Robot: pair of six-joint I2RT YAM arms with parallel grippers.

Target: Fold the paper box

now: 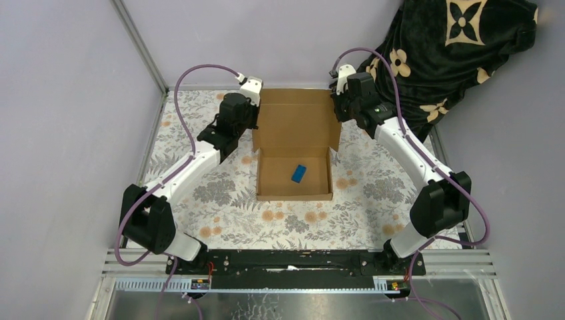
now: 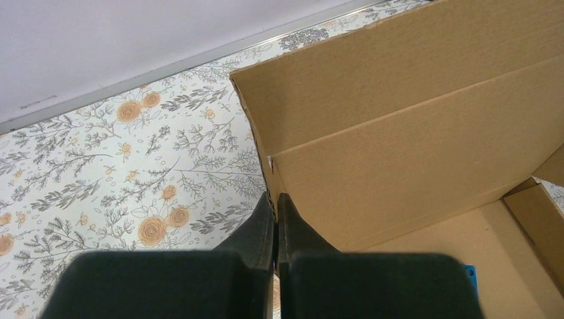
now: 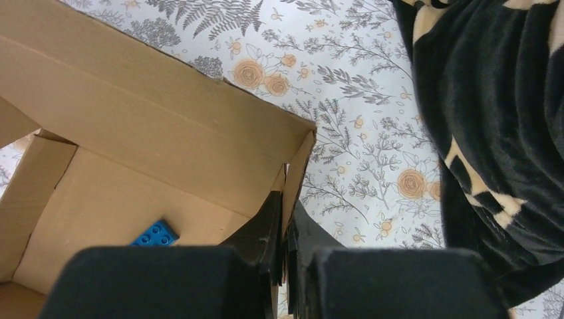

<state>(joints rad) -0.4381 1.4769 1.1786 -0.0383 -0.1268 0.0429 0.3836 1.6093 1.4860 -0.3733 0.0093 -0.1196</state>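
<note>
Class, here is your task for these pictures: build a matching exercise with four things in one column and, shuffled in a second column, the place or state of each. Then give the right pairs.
Things
1. paper box
2. blue block
3. left gripper
4. black cloth

Place or state
A. lying inside the box's tray
B. heaped at the far right
C. closed on the lid's left edge
D. brown, lid open

Pairs: 1-D, 2-A, 3-C, 4-B
</note>
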